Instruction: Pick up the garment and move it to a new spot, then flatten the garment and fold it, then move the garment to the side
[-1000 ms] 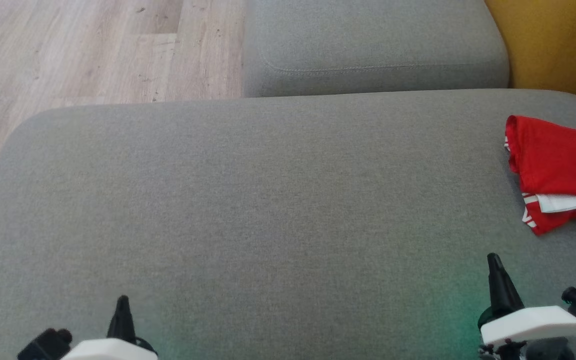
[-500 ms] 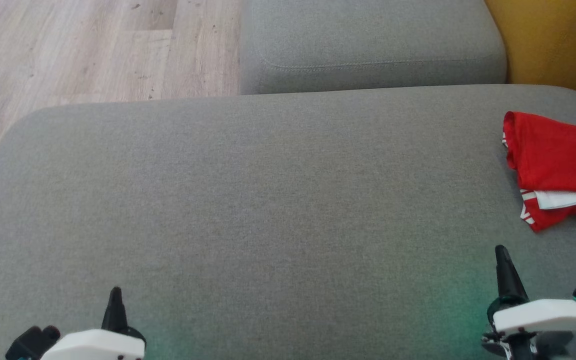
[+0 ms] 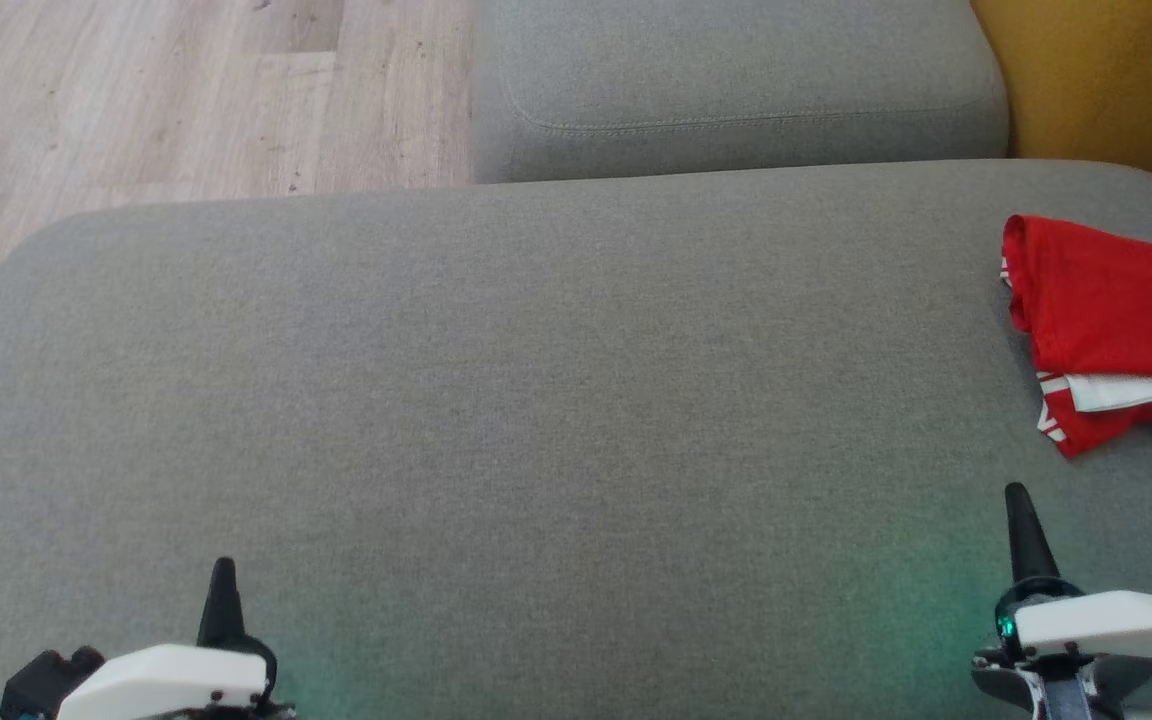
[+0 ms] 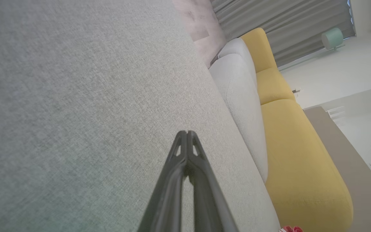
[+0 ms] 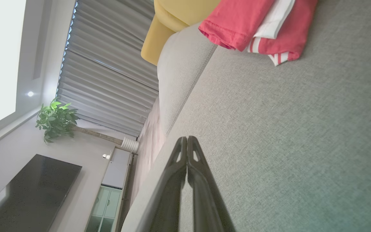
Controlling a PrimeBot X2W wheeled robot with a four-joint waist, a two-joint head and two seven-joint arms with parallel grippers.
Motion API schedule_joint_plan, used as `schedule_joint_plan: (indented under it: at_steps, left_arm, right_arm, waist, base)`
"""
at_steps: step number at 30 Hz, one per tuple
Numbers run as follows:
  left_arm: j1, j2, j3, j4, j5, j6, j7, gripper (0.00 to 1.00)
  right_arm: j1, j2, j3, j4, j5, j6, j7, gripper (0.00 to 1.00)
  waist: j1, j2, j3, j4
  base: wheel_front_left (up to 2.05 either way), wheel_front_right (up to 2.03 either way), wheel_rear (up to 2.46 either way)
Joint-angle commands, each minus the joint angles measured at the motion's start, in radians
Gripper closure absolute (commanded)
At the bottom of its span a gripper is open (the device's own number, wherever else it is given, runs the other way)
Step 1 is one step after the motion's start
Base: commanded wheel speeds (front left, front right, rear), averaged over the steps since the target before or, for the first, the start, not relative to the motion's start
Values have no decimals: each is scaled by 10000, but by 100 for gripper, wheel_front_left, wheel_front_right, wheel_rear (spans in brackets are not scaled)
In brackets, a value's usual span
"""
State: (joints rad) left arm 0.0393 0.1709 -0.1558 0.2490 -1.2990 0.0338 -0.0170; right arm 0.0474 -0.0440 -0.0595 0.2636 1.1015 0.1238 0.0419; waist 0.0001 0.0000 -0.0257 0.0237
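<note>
A folded red garment [image 3: 1111, 320] with white stripes lies at the right edge of the grey cushion [image 3: 536, 400], partly cut off by the head view's border. In the right wrist view the garment [image 5: 237, 22] is at the top, folded with a white layer showing. My right gripper [image 3: 1018, 500] is shut and empty near the lower right, a short way in front of the garment. My left gripper [image 3: 223, 575] is shut and empty at the lower left, far from it. Both pairs of fingertips press together in the wrist views, left gripper [image 4: 187, 132], right gripper [image 5: 187, 138].
A second grey cushion [image 3: 736, 90] lies beyond the big one. A yellow seat [image 3: 1116, 80] stands at the far right and wooden floor [image 3: 136, 100] at the far left. The left wrist view shows the yellow seat [image 4: 295, 154] alongside.
The head camera has shifted slightly, so the scene sits a bit higher and left. Both grippers have drawn a little outward and higher in the view. The garment lies unmoved.
</note>
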Motion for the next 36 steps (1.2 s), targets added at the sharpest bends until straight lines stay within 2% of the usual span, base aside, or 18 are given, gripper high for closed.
schedule_joint_plan:
  at_steps: [1, 36]
  left_arm:
    - [-669, -55, 464, -262, -232, -122, 93, 100]
    - [-1343, -977, 2284, -72, -2701, -1407, 1062, 100]
  right_arm:
    - [-679, -147, 73, -317, 352, 46, 45, 100]
    - [-1407, -153, -343, -213, 4420, 66, 526, 100]
  waist:
    - [-1, 0, 12, -10]
    - [-1, 0, 245, -202]
  base:
    - [0, 0, 0]
    - [0, 0, 0]
